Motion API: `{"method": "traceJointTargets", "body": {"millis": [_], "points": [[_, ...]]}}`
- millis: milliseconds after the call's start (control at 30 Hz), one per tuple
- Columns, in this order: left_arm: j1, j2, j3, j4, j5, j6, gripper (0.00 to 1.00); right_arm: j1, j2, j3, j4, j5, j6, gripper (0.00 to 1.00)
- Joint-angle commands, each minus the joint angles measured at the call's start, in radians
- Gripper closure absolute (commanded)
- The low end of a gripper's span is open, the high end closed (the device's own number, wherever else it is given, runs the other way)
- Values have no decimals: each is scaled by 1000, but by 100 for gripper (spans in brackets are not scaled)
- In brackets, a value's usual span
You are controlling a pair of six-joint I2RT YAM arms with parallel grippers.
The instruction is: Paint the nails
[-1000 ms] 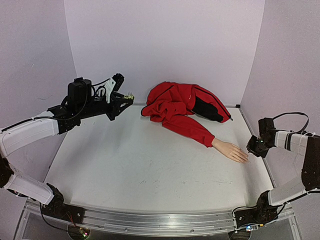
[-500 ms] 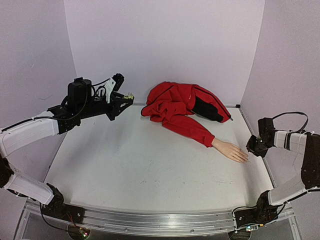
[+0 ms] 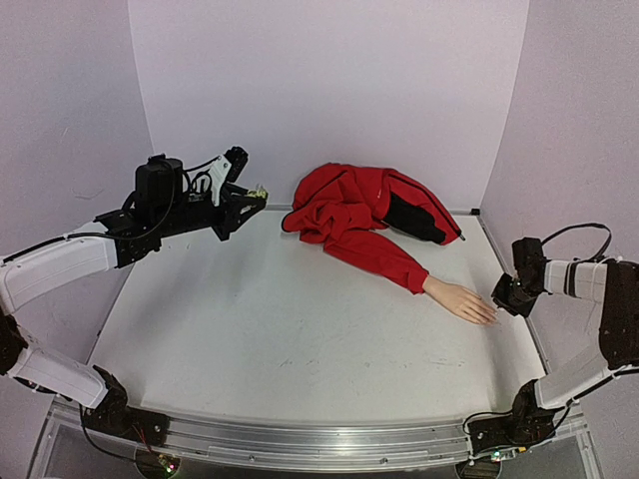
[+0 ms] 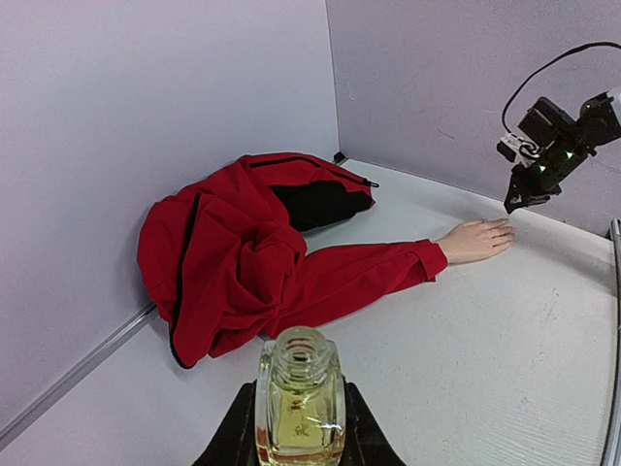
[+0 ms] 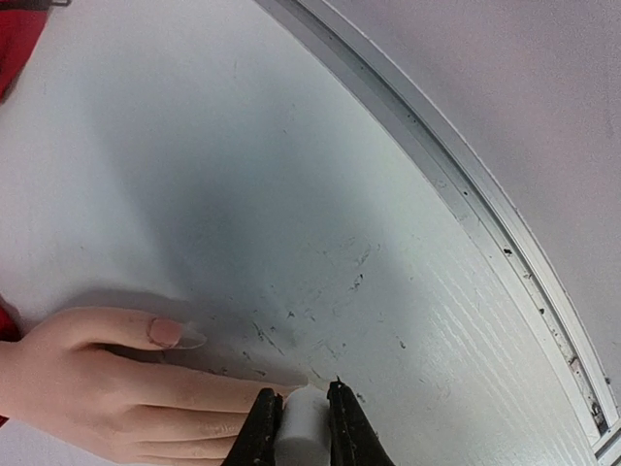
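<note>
A pale mannequin hand [image 3: 461, 300] sticks out of a red jacket sleeve [image 3: 384, 257] and lies flat on the white table. One nail [image 5: 165, 332] shows in the right wrist view; the other nails are too small or hidden. My right gripper [image 5: 301, 390] is shut on a white cylindrical brush handle [image 5: 306, 432], right at the hand's [image 5: 107, 388] fingertips. My left gripper [image 4: 299, 388] hovers at the far left, shut on a small clear yellowish bottle [image 4: 299, 413] with an open neck. From there the hand [image 4: 477, 240] and right gripper [image 4: 519, 199] show far off.
The bunched red jacket [image 3: 364, 205] lies against the back wall. A raised metal rail [image 5: 466, 204] borders the table just right of the hand. Purple walls close in the back and both sides. A metal base bar [image 3: 300, 439] runs along the near edge.
My right gripper has crept slightly left, closer to the hand's fingertips. The left arm and bottle have stayed still.
</note>
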Motion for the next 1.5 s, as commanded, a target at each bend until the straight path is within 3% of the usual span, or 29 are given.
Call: {"method": "traceJointTargets", "body": {"millis": [0, 567, 1467], "points": [[6, -16, 24, 50, -6, 21, 100, -4, 19, 38, -49, 63, 27, 100], [6, -19, 27, 50, 7, 9, 100, -4, -104, 26, -85, -6, -1, 100], [5, -8, 32, 49, 7, 13, 100, -4, -40, 12, -20, -63, -13, 100]]}}
